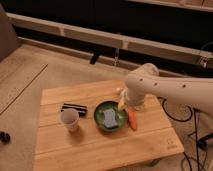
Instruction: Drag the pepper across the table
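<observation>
Though the pepper (131, 119) lies on the table (100, 150) just beside the green bowl (99, 109), dragging appears not begun. The end effector (131, 103) hangs over the bowl's pepper side; grip state cannot be told.

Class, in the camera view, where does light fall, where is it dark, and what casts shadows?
Camera view: warm light covers the table; the background is dark; the cup casts a soft shadow at its base; the gripper, under the arm's joint, hangs just above the pepper.
</observation>
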### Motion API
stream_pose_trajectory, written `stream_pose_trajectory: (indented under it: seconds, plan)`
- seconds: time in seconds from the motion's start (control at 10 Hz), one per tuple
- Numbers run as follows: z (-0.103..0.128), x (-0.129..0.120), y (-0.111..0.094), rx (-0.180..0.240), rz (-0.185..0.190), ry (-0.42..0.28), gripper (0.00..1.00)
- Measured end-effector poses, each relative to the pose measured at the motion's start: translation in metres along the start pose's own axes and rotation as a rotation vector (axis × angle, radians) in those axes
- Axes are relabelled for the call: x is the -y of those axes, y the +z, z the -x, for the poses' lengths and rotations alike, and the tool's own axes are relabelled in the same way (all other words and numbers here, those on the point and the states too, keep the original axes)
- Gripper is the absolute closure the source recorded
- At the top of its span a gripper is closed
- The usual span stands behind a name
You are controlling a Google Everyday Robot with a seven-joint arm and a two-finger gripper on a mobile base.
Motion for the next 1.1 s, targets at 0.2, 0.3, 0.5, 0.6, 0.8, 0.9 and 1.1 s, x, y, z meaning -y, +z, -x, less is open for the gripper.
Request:
stream_pose_trajectory:
  seconds: [0.2,0.3,0.5,0.6,0.8,0.9,1.1]
  plan:
    - [0.006,0.035,0.006,0.022,0.014,0.036,0.35]
    - [0.005,0.052,0.008,0.027,0.013,0.056,0.35]
    - [0.006,0.048,0.008,0.026,0.019,0.052,0.35]
    - [0.006,0.049,0.008,0.028,0.018,0.052,0.35]
    - [0.006,0.052,0.009,0.027,0.014,0.061,0.35]
    - [0.006,0.055,0.015,0.019,0.012,0.075,0.35]
    - [0.005,0.08,0.038,-0.013,0.005,0.143,0.35]
